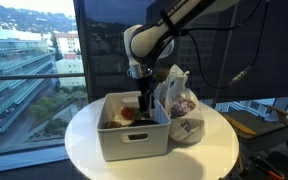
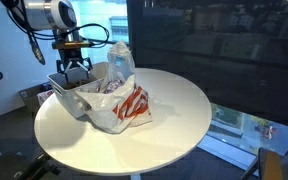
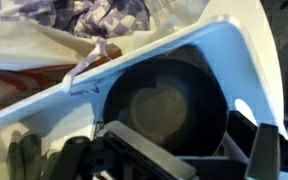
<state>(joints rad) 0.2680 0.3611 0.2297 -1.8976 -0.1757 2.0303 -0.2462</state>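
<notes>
Below the pincer [image 2: 72,77] lies a dark bowl [image 3: 169,105].

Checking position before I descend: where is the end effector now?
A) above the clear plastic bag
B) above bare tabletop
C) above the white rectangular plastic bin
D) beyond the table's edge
C: in an exterior view the open end effector hangs over the white rectangular plastic bin, with the clear plastic bag beside it.

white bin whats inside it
Inside the white bin the wrist view shows a dark round pan or bowl under the open gripper. Something red lies there too. The bin's walls and the gripper hide the rest.
</notes>
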